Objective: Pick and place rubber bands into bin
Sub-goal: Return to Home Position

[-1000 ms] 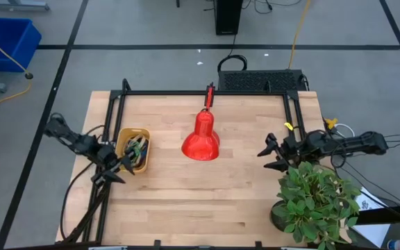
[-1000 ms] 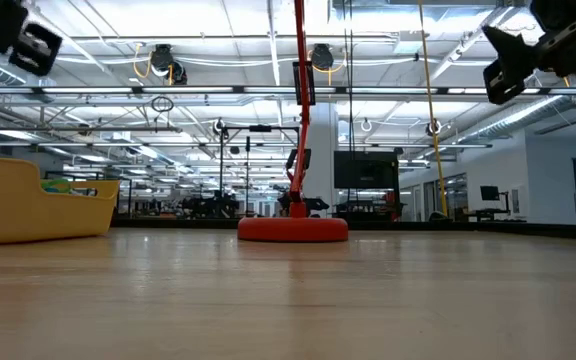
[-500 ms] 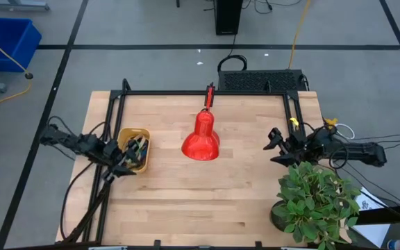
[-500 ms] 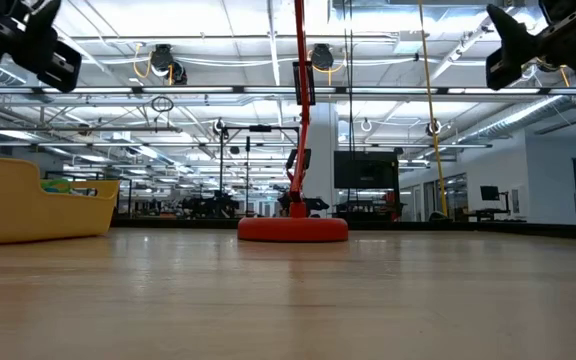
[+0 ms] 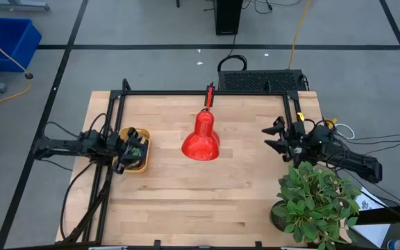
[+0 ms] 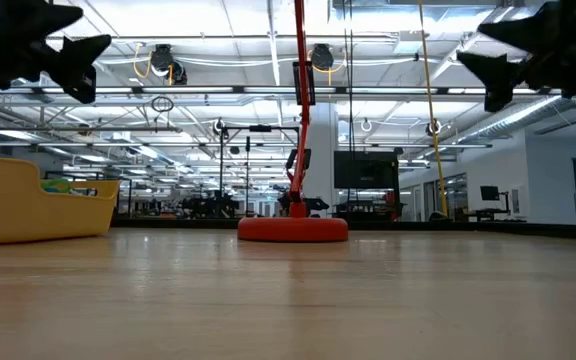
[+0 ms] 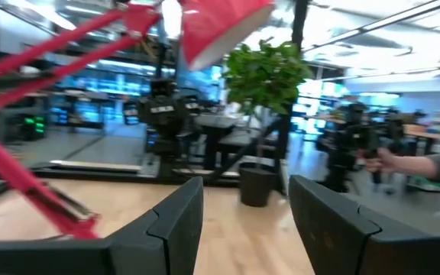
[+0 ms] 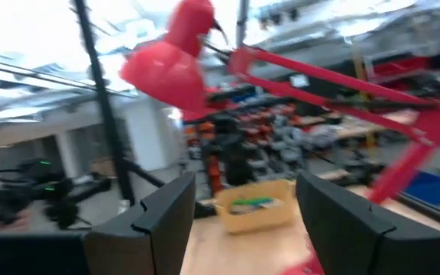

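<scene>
Dark fingers (image 7: 176, 225) of the left gripper (image 7: 247, 202) stand spread wide with nothing between them; through the gap we see only bare wood and the room beyond. A second ago this gripper hung nearer the table's front edge, slanting down beside the bin (image 5: 135, 165). Now its arm has levelled out, and the gripper rides high over the bin's outer rim, close to the table's left edge.

The right gripper (image 8: 245, 202) is parted and empty too. It has swung a little toward the back edge and sits near the right edge, just behind the potted plant (image 5: 316, 200).

The bin has not moved: it stands near the left edge, about midway between front and back. The rubber bands (image 5: 137, 147) lie inside it as a green and dark tangle. The red lamp (image 5: 201, 137) stands untouched in the middle of the table (image 5: 186, 201).

We make out no loose loops on the wood. We judge the picking finished: both arms are pulling away from the work, and no further grasp seems called for.
</scene>
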`<state>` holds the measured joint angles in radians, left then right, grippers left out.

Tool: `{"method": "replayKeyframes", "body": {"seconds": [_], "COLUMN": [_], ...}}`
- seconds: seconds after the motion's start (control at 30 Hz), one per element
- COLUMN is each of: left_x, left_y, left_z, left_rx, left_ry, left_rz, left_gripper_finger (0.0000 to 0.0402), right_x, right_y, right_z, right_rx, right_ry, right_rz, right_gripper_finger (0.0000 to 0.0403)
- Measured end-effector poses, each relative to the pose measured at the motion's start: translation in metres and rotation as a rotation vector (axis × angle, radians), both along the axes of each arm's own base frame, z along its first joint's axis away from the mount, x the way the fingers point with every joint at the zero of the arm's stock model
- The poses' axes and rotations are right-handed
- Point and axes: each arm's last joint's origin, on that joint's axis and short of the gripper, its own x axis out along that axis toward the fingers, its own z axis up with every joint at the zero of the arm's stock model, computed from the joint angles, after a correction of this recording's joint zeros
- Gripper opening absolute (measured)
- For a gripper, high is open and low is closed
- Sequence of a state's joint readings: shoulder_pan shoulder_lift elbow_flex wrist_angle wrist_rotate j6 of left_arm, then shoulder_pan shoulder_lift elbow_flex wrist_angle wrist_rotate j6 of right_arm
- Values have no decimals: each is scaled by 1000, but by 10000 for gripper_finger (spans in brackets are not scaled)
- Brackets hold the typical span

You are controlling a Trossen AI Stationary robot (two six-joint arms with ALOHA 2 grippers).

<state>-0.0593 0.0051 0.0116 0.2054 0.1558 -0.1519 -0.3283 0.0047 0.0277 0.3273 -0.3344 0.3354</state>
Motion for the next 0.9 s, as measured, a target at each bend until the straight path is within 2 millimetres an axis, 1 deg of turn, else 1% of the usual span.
{"method": "replayKeyframes", "body": {"seconds": [0.2,0.4,0.57,0.7,0.9], "left_x": [1,1,1,1,1], "left_y": [9,18,22,25,27], "left_z": [0,-3,-6,-11,-16], "left_rx": [46,46,40,28,42], "left_ry": [-2,29,55,118,166], "left_rz": [106,212,273,349,414], "left_gripper_finger": [200,200,200,200,200], "right_x": [0,0,0,1,1], "right_y": [-6,-13,-15,-15,-16], "right_z": [-4,-12,-19,-24,-26], "right_rx": [-9,18,29,41,54], "right_ry": [40,117,191,235,260], "right_rz": [-85,-192,-210,-214,-230], "right_gripper_finger": [220,222,223,222,223]}}
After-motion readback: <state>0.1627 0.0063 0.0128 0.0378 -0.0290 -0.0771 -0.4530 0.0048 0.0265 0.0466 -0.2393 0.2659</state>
